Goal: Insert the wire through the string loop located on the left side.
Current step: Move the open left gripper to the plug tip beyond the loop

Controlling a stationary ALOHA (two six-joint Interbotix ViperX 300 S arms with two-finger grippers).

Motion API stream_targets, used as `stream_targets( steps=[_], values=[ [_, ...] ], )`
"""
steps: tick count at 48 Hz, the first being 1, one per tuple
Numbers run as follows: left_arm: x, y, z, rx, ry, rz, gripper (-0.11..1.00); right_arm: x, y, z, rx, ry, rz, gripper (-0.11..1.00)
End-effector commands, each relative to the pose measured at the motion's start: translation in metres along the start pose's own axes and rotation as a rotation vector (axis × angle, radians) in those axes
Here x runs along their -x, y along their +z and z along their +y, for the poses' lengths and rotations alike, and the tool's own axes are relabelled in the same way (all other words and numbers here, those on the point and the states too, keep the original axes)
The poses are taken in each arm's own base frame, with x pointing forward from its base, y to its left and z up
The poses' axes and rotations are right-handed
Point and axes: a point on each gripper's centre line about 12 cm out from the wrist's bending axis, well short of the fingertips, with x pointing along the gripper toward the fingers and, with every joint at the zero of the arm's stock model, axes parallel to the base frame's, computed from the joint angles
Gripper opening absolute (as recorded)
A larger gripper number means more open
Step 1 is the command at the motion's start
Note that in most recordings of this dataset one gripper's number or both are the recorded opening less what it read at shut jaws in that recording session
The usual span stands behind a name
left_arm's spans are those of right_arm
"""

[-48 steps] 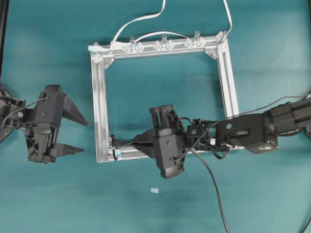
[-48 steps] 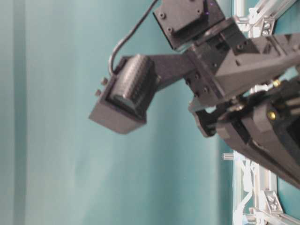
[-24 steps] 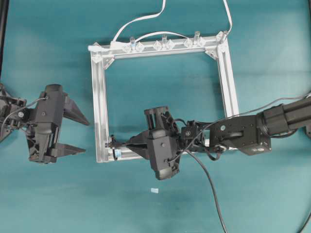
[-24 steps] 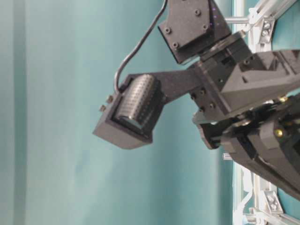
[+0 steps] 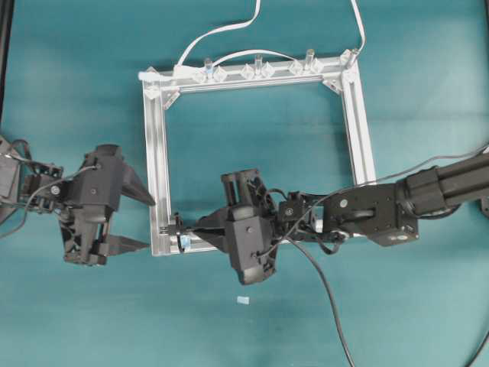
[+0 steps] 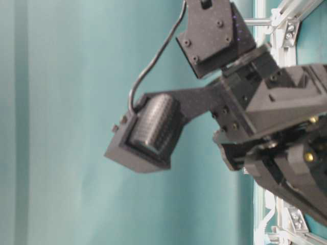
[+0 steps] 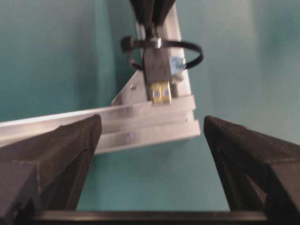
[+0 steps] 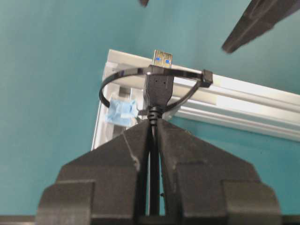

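Note:
The wire's black plug (image 8: 158, 89) sits inside the string loop (image 8: 123, 74), a thin dark band over the frame's lower-left corner. The plug's metal tip (image 8: 162, 58) pokes out beyond the loop. My right gripper (image 8: 152, 123) is shut on the wire just behind the plug. In the overhead view the right gripper (image 5: 199, 227) points left at that corner. My left gripper (image 5: 150, 223) stands open just left of the frame, with one finger on each side of the corner. In the left wrist view the plug (image 7: 157, 65) faces me through the loop (image 7: 194, 51), and the left gripper (image 7: 151, 126) holds nothing.
The square aluminium frame (image 5: 157, 153) lies flat on the teal table, with clear clips (image 5: 256, 70) and a white cable (image 5: 221, 30) along its far bar. A pale-blue bit (image 8: 121, 111) sits at the loop's base. A small white scrap (image 5: 243, 300) lies near the front.
My left gripper has moved right, up to the frame's lower-left corner, still open. The right gripper has edged left with the wire.

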Motion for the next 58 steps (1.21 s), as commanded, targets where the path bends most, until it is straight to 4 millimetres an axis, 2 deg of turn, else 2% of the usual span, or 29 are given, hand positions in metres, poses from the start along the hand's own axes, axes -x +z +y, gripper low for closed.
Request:
stream_targets(
  steps=[1, 40, 58],
  values=[
    [-0.002, 0.013, -0.005, -0.003, -0.014, -0.038, 0.9, 0.0, 0.019, 0.0, -0.005, -0.001, -0.05, 0.07],
    [-0.006, 0.014, -0.009, -0.01, -0.021, -0.029, 0.9, -0.007, 0.019, 0.001, -0.005, -0.001, -0.05, 0.07],
    [-0.03, 0.012, -0.009, -0.01, -0.012, 0.007, 0.9, -0.007, 0.019, 0.001, -0.005, -0.001, -0.05, 0.07]
  ],
)
